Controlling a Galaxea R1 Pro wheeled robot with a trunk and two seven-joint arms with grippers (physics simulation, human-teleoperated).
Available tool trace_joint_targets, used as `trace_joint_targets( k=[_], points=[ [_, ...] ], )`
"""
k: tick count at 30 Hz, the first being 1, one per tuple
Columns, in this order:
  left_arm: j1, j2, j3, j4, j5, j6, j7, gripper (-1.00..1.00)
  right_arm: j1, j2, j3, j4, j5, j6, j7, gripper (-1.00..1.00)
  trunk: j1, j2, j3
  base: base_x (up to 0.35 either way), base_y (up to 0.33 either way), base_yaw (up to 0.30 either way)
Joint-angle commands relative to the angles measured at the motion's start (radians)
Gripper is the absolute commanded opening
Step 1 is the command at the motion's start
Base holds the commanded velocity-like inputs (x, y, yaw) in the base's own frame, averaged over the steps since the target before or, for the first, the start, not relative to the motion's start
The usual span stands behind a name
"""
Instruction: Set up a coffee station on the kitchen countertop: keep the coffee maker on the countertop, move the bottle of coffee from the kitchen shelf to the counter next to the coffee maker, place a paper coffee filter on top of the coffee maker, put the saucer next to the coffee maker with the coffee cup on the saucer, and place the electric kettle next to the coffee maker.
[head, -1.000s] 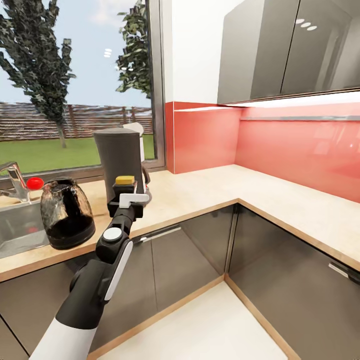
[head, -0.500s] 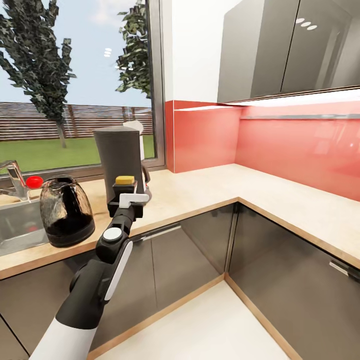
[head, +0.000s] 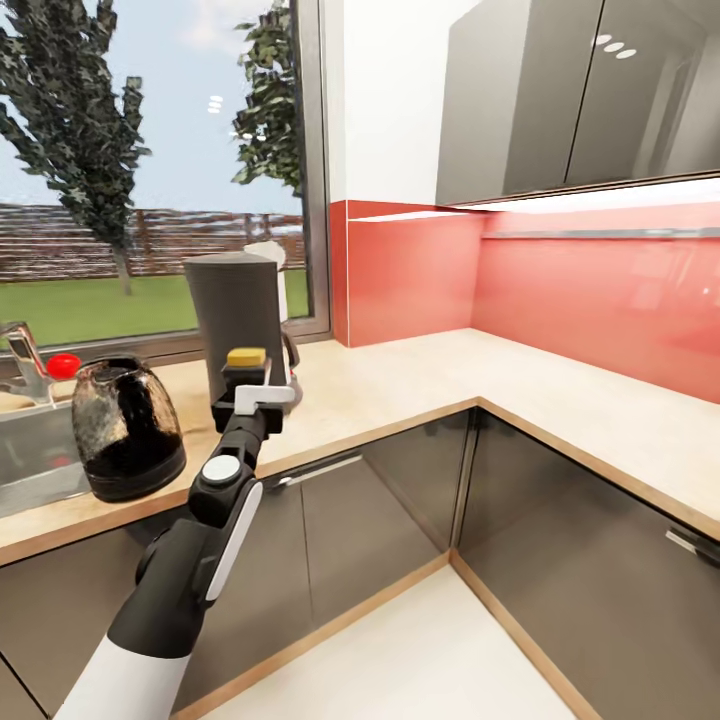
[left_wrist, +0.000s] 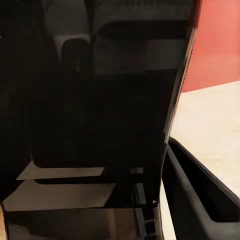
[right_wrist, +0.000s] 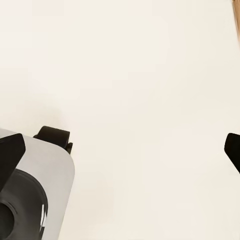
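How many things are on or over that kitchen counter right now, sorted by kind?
Coffee makers: 1, the coffee maker
Kettles: 1, the electric kettle
Bottles: 1, the bottle of coffee, yellow-capped, held in the left tool
Paper filters: 1, a pale piece, likely the paper coffee filter
Total: 4

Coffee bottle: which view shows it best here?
The head view: the bottle's yellow cap shows in the left gripper, in front of the coffee maker. The left wrist view gives a dark close-up blur; the right wrist view faces the floor.
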Motion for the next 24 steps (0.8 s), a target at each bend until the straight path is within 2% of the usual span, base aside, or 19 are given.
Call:
trace_joint_targets(
  k=[1,8,24],
  points=[
    [-0.001,0.001,-0.001,-0.001,-0.004,0.004,0.002,-1.0,0.001,0.0,0.001,-0.002,0.003,-0.001,0.0,1.0,0.0,0.0,-0.001,0.178,0.0,0.0],
    [-0.001,0.002,0.001,-0.001,-0.004,0.0,0.002,-1.0,0.001,0.0,0.001,-0.002,0.003,0.0,0.0,1.0,0.0,0.0,-0.001,0.116,0.0,0.0],
    [-0.001,0.004,0.001,0.008,-0.004,0.0,0.002,-1.0,0.001,0.0,0.001,-0.002,0.003,0.0,-0.002,1.0,0.0,0.0,-0.014,0.004,0.0,0.0]
  ],
)
